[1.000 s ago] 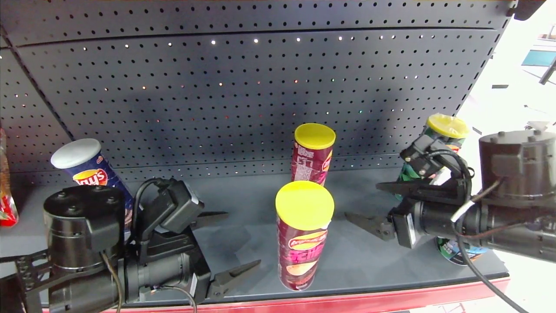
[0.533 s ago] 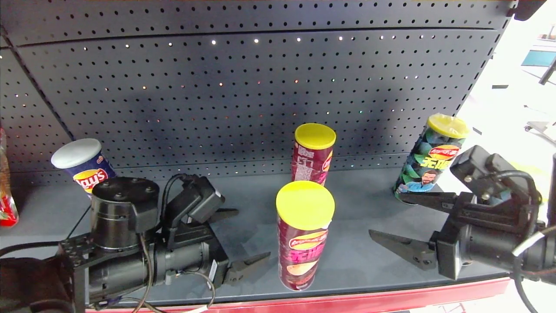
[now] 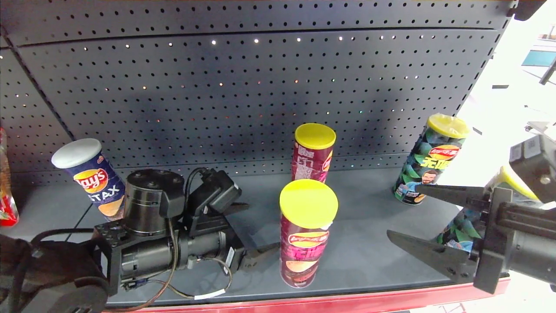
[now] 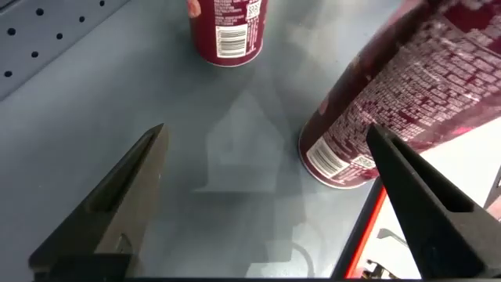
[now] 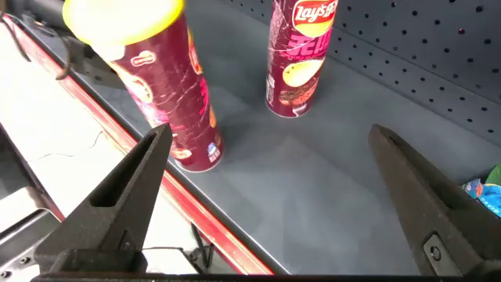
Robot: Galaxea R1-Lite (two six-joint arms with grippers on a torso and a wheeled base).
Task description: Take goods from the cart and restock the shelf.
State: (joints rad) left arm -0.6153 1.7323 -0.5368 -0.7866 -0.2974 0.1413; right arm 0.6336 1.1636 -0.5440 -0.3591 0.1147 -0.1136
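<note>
Front maroon can (image 3: pixel 307 234) standing shelved — left gripper (image 3: pixel 258 228), right gripper (image 3: pixel 405 211) flanking it, both gaping empty; next, likely: fetching cart stock.

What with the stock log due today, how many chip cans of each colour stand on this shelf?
Maroon: 2, the front maroon can and the rear maroon can
Green: 2, the far green can and the near green can, partly hidden
Blue: 1, the blue can
Total: 5

On the shelf (image 3: pixel 369 226), front can (image 3: pixel 306 243) stands before rear can (image 3: pixel 312 158).
</note>
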